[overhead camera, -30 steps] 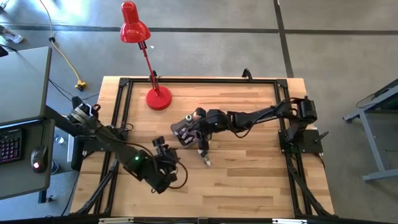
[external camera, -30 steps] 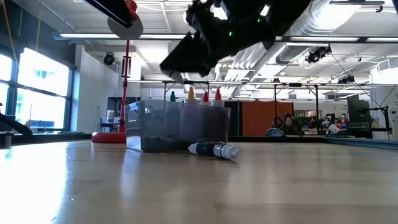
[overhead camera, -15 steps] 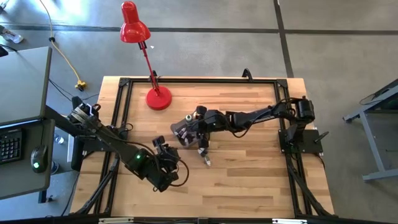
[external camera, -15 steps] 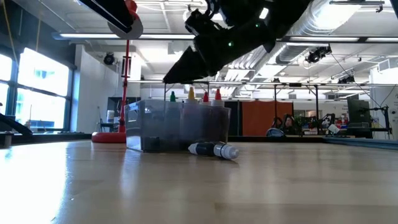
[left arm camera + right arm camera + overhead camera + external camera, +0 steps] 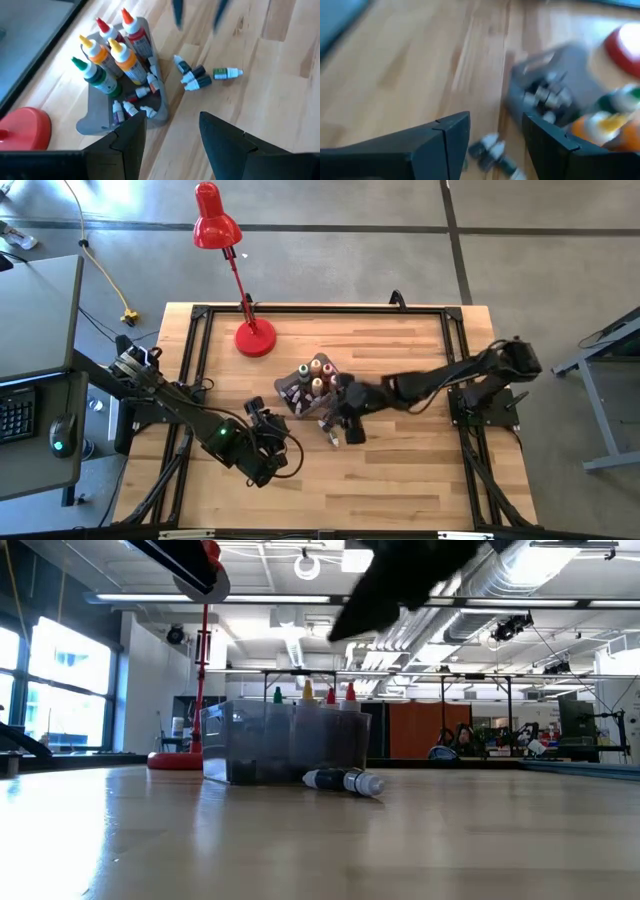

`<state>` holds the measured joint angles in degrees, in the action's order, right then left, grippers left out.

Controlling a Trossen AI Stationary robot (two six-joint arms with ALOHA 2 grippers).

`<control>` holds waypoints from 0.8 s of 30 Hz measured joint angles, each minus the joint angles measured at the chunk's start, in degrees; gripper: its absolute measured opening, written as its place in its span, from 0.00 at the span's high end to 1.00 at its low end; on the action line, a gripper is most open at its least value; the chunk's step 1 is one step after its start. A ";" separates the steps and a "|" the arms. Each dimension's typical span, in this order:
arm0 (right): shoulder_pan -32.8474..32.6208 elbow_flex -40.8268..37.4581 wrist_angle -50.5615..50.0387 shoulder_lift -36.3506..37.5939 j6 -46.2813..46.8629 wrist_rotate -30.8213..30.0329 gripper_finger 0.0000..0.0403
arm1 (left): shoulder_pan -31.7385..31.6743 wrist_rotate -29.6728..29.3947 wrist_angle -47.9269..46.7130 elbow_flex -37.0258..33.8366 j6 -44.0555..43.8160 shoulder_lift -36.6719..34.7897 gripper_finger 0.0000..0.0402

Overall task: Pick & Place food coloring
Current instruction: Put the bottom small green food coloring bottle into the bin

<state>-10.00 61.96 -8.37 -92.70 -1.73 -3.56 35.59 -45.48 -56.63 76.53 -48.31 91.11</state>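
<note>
Surface: light butcher-block wood table (image 5: pixel 400 470) with a black frame around the edge. Red desk lamp (image 5: pixel 254 337) stands on its rear-left part, head hanging out past the table edge over grey concrete floor.

Grey translucent bin (image 5: pixel 97 112) sits mid-table and holds the food coloring bottles (image 5: pixel 112 55): red, orange-yellow and green ones upright with pointed caps, tiny white-capped ones lying in the bottom. Four loose small bottles (image 5: pixel 197 77) lie flat on the wood just beside the bin, dark and green bodies, white caps. Low view shows them in front of the bin wall.

Right gripper (image 5: pixel 352 423) hangs above the loose bottles, fingers (image 5: pixel 445 145) apart, nothing between them. Left gripper (image 5: pixel 272 455) hovers nearer the front edge, well apart from the bin, fingers (image 5: pixel 220 140) spread and empty.

Room in low view: open lab hall, windows on one side, ceiling strip lights and ducts, orange partition and benches far back.
</note>
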 joint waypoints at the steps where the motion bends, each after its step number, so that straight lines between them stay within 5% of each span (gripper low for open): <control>1: -1.00 -0.85 0.55 -1.14 -0.11 -1.91 0.56 | 0.00 -0.54 -0.02 0.00 0.00 0.00 0.55; 11: -6.35 -2.22 1.60 -11.42 23.23 -14.12 0.56 | 0.00 -1.13 -0.06 0.00 -0.22 0.00 0.55; 24: -7.66 -2.11 -0.22 -17.28 30.17 -15.68 0.56 | 0.00 -0.54 0.53 0.00 -0.22 0.00 0.55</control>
<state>-17.67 59.85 -8.59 -109.98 28.45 -19.23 35.59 -46.01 -56.10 76.53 -48.54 91.11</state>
